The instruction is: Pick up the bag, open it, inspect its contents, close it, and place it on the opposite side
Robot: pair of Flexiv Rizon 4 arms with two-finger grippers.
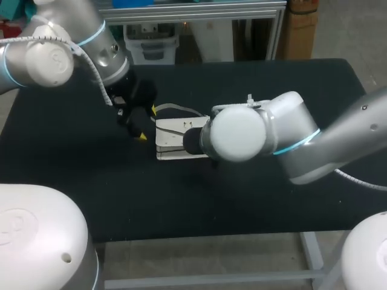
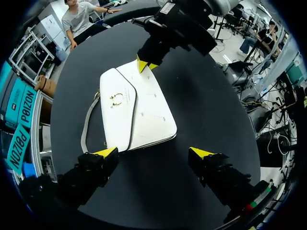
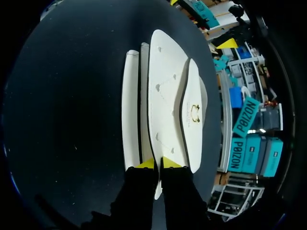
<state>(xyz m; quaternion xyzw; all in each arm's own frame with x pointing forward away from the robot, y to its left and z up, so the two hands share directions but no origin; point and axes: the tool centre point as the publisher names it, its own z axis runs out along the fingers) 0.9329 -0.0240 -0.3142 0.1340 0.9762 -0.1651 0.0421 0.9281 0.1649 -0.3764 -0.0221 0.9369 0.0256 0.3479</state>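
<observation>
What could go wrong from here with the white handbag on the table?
The right gripper pinches only a thin edge of the white handbag; on lifting, the bag may slip out.
The grey strap lies loose beside a finger of the open left gripper and might snag on it.

white bag [image 1: 172,130] beside left pincer [image 1: 148,124]
</observation>
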